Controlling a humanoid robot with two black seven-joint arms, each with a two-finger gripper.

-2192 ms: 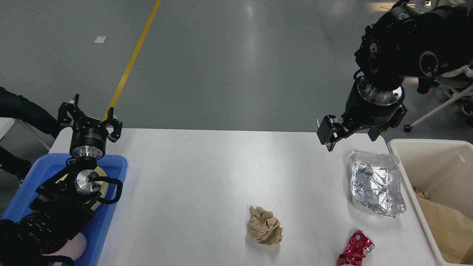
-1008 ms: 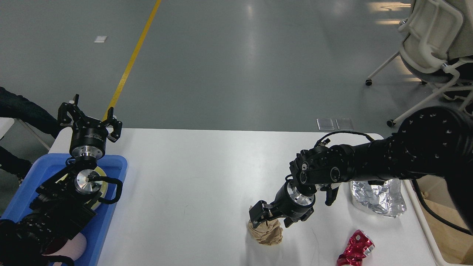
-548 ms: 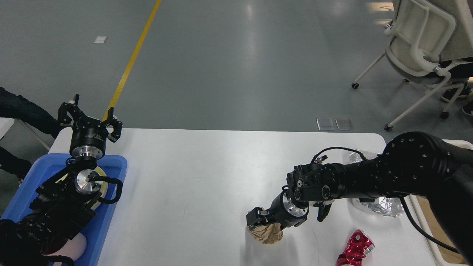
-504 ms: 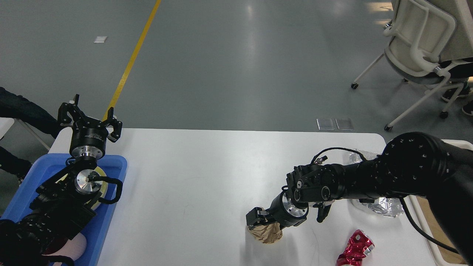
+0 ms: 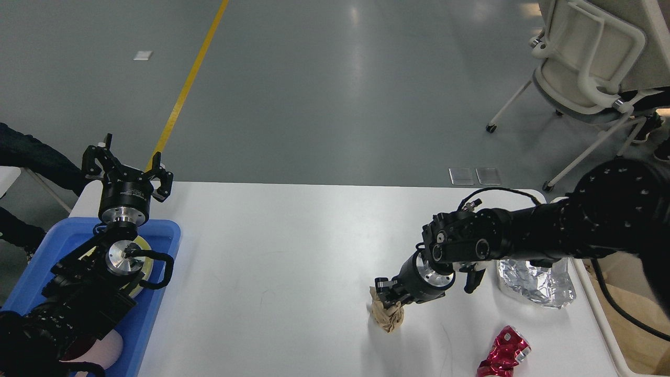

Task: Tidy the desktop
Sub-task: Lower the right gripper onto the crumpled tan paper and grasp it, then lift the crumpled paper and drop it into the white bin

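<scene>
A: Right gripper [image 5: 388, 299] was clamped on the paper wad [image 5: 387, 316], fingers pinching its top, the wad squeezed narrow and hanging below them.

B: And the left gripper [image 5: 127, 167]?

A: Fingers spread wide, holding nothing, poised above the far end of the blue tray [image 5: 157, 272] at the left edge.

B: The desktop [image 5: 272, 251]?

A: White, filling the middle of the view. Foil [image 5: 534, 283] lay near its right edge, partly under the arm, a crushed red can [image 5: 502, 356] at the near right. Grey floor beyond, a yellow line [image 5: 188, 84], a white chair [image 5: 581, 52] top right.
</scene>
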